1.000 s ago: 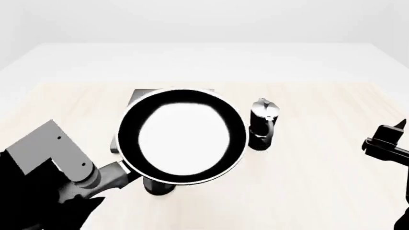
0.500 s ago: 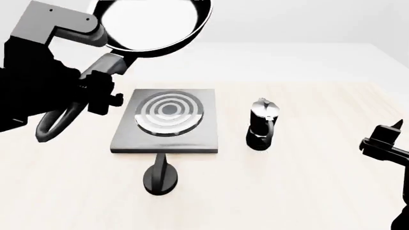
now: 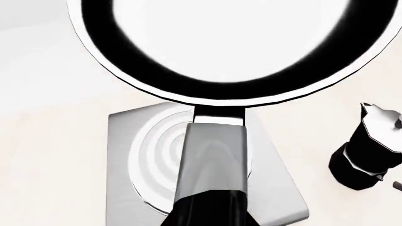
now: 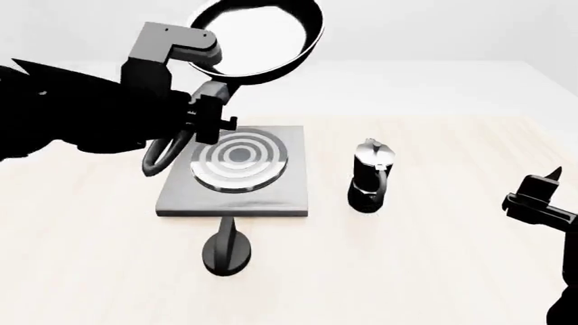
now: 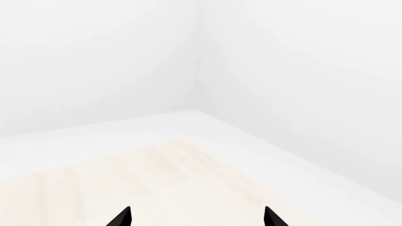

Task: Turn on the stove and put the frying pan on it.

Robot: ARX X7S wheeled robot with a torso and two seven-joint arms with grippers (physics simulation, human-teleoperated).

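Observation:
The frying pan [image 4: 257,37] is black with a glossy inside and hangs high in the air, above and behind the stove [image 4: 237,169]. My left gripper [image 4: 206,114] is shut on its long black handle [image 4: 162,157]. In the left wrist view the frying pan [image 3: 232,47] fills the far part, with its handle [image 3: 210,160] running over the stove [image 3: 276,188] below. The stove's burner rings are bare. Its black knob [image 4: 227,252] stands in front of it. My right gripper [image 4: 540,196] is open and empty at the far right; its fingertips [image 5: 122,217] show over bare table.
A black-and-silver moka pot [image 4: 370,175] stands just right of the stove, and it also shows in the left wrist view [image 3: 367,150]. The pale wooden table [image 4: 434,271] stretches around them, with a white surface and walls behind.
A second ago the pan hung low over the stove, covering it. It then rose high to the left and has now shifted right. The right arm has barely moved.

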